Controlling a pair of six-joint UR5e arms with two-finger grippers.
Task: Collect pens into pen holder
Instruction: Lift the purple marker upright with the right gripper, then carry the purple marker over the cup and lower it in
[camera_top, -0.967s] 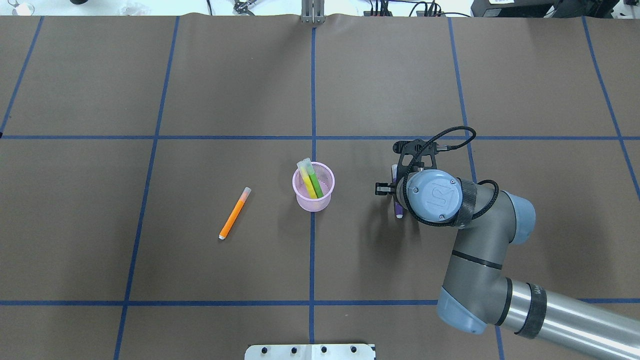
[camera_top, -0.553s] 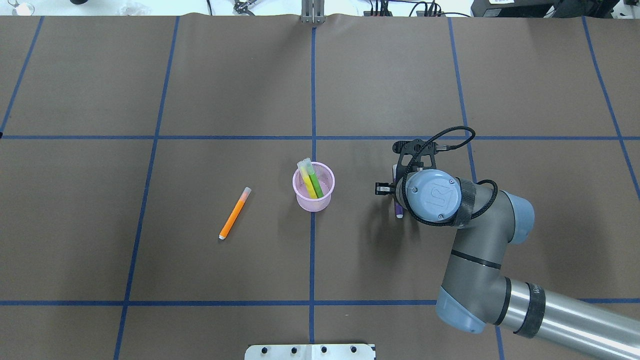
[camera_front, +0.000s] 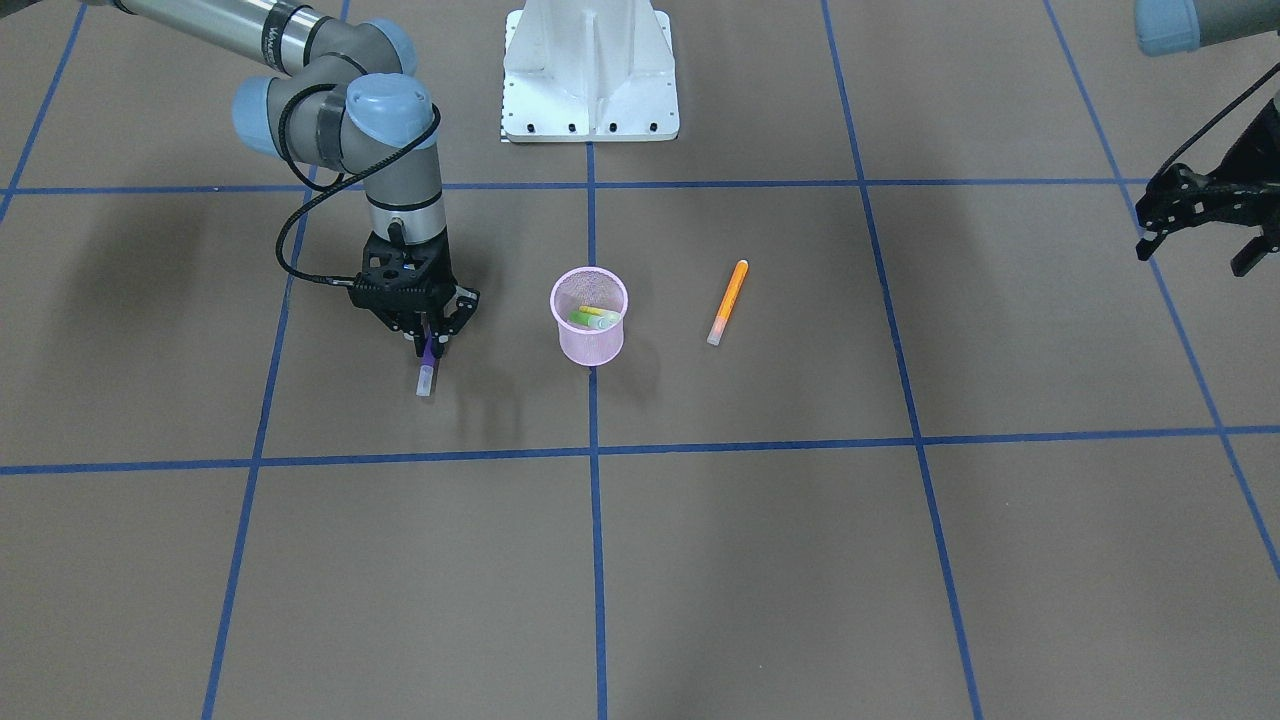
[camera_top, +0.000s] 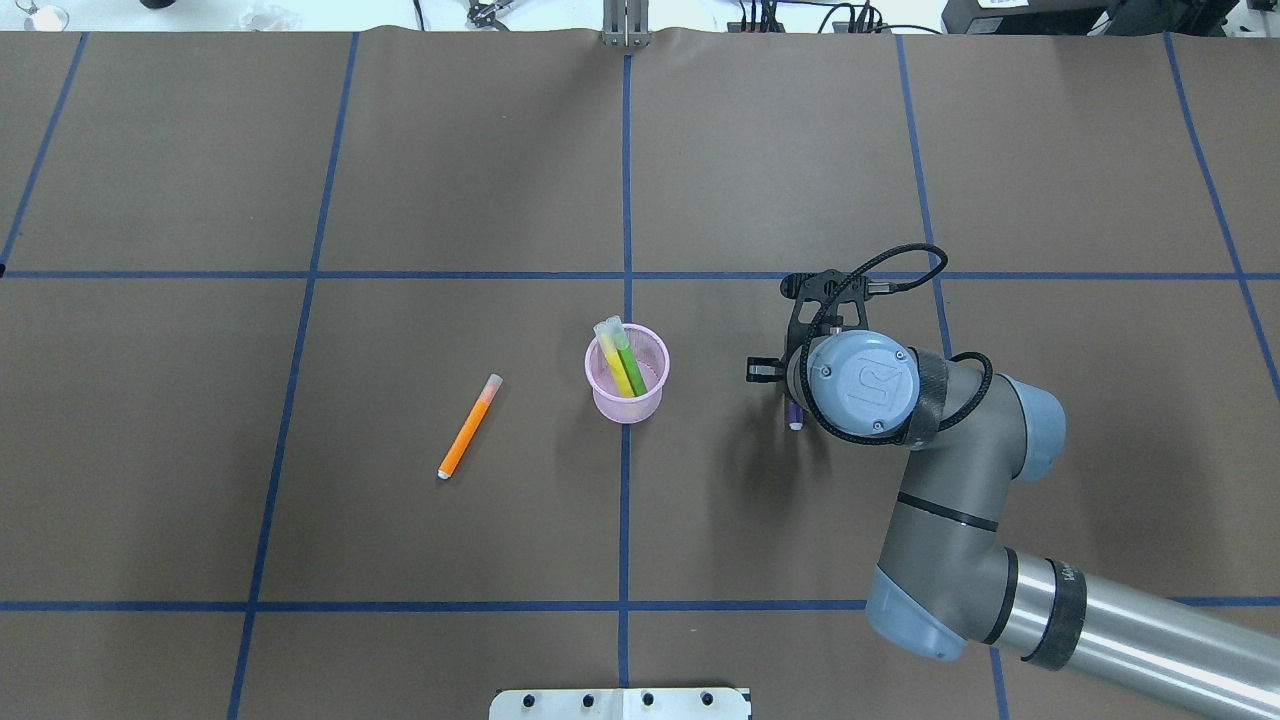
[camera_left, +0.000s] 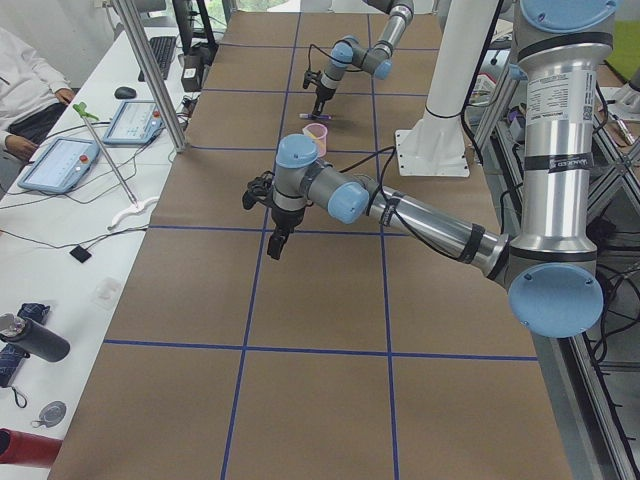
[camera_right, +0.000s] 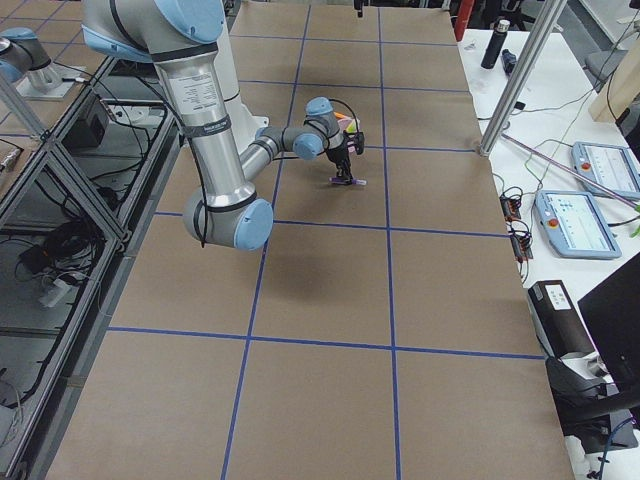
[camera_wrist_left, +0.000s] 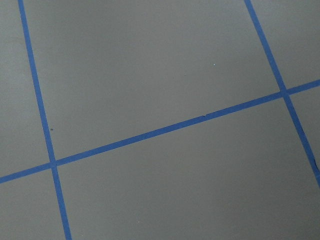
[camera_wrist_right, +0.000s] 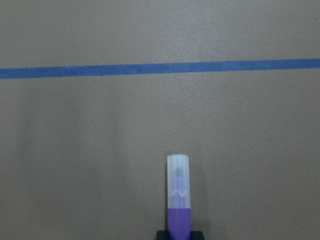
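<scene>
Task half done: yellow pen (camera_top: 610, 360) and green pen (camera_top: 631, 372) stand in the pen holder (camera_top: 627, 406) midway between the side edges of the table (camera_top: 300, 150); my right gripper (camera_front: 428, 342) clamps the purple pen (camera_front: 427, 372) near it; the orange pen (camera_top: 467, 427) lies loose toward the left edge; my left gripper (camera_front: 1194, 256) hangs empty, jaws apart.

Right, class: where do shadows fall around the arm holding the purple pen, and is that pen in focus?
Front-facing: soft-edged shadows on the table beside the right gripper and its arm. Overhead: a faint shadow on the view's left of that gripper. Right wrist: the purple pen is slightly blurred, without glare.
</scene>
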